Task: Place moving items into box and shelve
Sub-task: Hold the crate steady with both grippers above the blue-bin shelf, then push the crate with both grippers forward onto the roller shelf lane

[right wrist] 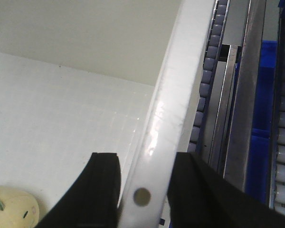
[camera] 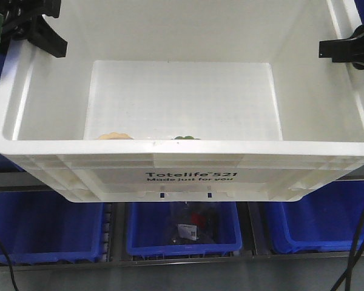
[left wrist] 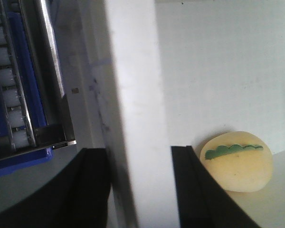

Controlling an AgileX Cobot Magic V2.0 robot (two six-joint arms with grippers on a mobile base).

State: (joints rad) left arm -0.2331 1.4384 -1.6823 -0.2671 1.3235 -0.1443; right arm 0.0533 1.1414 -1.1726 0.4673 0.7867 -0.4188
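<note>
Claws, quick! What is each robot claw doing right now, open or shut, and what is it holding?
Left claw: shut on the left wall of the big white plastic crate.
Right claw: shut on the crate's right wall.

Glossy white plastic box (camera: 188,176), matt black claws (camera: 45,33).

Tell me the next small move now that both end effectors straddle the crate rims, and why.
Probably carry the crate level toward the shelf: the left end effector and right end effector each clamp a side wall, and a cream item already lies inside.
</note>
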